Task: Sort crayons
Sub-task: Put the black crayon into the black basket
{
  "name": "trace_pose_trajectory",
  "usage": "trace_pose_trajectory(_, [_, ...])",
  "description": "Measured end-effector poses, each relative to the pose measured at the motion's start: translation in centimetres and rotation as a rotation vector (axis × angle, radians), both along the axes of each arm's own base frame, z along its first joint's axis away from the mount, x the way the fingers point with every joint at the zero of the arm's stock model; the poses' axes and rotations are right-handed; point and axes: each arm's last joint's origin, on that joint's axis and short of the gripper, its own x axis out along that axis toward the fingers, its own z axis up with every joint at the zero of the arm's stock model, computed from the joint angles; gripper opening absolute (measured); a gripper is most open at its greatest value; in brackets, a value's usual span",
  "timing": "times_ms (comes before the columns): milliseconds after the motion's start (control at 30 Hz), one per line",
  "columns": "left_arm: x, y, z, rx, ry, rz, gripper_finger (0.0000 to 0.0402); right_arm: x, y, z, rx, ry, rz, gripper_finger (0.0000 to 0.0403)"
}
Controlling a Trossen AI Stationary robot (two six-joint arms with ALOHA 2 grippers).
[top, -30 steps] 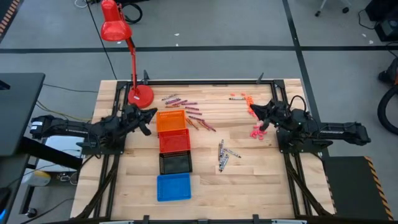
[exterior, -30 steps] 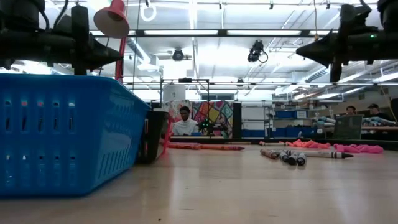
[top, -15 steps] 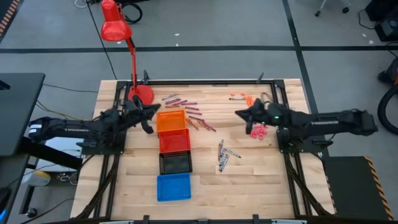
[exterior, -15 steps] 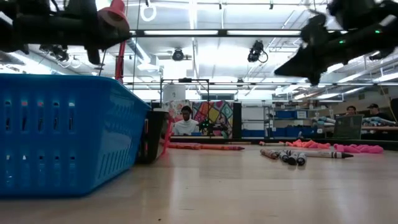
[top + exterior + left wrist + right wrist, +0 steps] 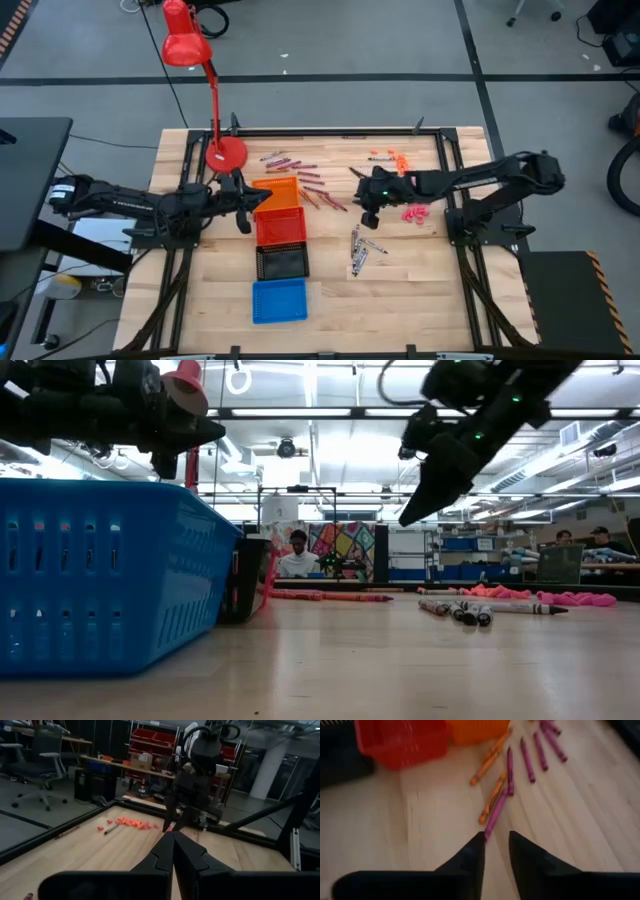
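Crayons lie loose on the wooden table: maroon and orange ones (image 5: 310,185) right of the orange tray (image 5: 276,194), grey ones (image 5: 360,248) nearer the front, pink and orange ones (image 5: 408,210) at the right. My right gripper (image 5: 358,192) hangs open above the table's middle, tipped down over a maroon crayon (image 5: 496,815) and orange crayons (image 5: 492,795), touching none. My left gripper (image 5: 247,203) is shut and empty, held level by the orange tray's left side; its fingers (image 5: 173,836) meet.
Orange, red (image 5: 281,227), black (image 5: 282,262) and blue (image 5: 279,300) trays stand in a row from the middle to the front. A red desk lamp (image 5: 225,152) stands at the far left. People sit in the room behind the table (image 5: 297,555).
My right gripper has swung from the table's right edge toward its middle and tipped downward over the maroon and orange crayons. My left gripper has shifted a little toward the orange tray. No crayon has moved.
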Motion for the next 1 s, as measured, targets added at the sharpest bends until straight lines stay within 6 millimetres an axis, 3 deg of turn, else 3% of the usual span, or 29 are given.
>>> trace_pose_trajectory(267, [0.4, 0.0, -0.7, 0.001, 0.046, 0.007, 0.0055, 2.5, 0.9, -0.7, 0.024, 0.302, 0.038, 0.0175])
trace_pose_trajectory(433, [0.5, 0.0, -0.9, -0.001, 0.067, 0.015, 0.0068, 3.5, 3.0, -0.5, 0.059, 0.384, 0.134, 0.0173])
trace_pose_trajectory(567, [0.5, 0.1, -0.9, -0.007, 0.068, 0.018, 0.0071, 3.6, 4.7, -0.6, 0.147, 0.497, 0.110, 0.0166])
trace_pose_trajectory(800, [0.5, 0.1, -0.9, -0.008, 0.067, 0.025, 0.0071, 3.5, 8.5, -3.1, 0.177, 0.629, 0.087, 0.0164])
trace_pose_trajectory(1000, [0.5, 0.1, -0.9, -0.028, 0.062, 0.025, 0.0071, 3.5, 9.3, -4.1, 0.194, 0.654, 0.023, 0.0163])
